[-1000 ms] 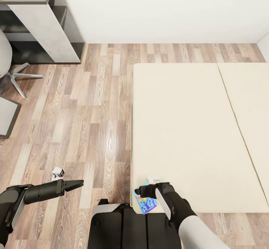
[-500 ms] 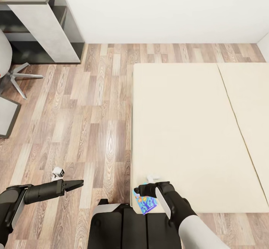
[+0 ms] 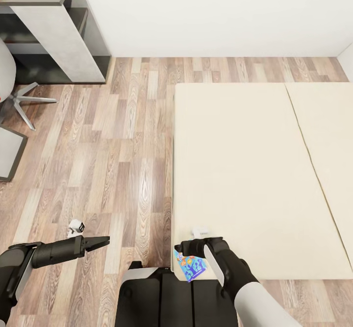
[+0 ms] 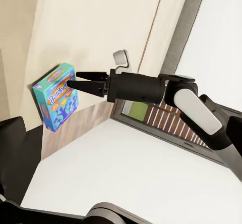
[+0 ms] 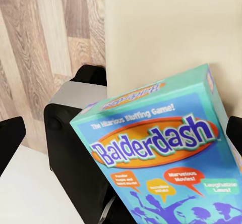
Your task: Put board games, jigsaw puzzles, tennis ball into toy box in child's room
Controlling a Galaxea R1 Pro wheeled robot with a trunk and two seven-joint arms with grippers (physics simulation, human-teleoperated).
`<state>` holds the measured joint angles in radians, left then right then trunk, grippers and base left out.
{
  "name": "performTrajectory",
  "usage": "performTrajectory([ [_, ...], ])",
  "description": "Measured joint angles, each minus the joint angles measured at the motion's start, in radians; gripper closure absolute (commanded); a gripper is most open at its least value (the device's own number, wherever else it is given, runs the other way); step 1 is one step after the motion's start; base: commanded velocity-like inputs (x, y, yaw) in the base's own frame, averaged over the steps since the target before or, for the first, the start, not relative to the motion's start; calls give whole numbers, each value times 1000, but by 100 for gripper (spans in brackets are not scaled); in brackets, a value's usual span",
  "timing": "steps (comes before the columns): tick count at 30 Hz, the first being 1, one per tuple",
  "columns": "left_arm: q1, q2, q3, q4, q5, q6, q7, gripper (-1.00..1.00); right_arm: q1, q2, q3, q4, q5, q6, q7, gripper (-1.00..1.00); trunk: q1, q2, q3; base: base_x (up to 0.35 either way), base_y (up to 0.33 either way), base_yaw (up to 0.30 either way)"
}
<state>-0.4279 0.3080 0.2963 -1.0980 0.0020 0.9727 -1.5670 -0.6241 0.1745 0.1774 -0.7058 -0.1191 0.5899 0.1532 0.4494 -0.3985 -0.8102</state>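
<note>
Your two arms are matte black, each with a light grey panel along the forearm. The left end effector (image 3: 100, 241) tapers to slim black fingers; the right end effector (image 4: 74, 79) does likewise. A small white fitting sits beside each wrist. Your trunk (image 3: 166, 297) shows as dark panels edged in pale grey.

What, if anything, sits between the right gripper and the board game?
Nothing visible. The right gripper is open and its fingertips are already at the board game, which stands at the bed's near corner.
</note>
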Motion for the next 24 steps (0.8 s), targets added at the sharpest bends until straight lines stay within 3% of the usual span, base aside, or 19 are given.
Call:
performTrajectory([
  [24,0,0,0,0,0,0,0,-100,0,0,3,6,0,0,-1,-100,0,0,0,0,0,0],
])
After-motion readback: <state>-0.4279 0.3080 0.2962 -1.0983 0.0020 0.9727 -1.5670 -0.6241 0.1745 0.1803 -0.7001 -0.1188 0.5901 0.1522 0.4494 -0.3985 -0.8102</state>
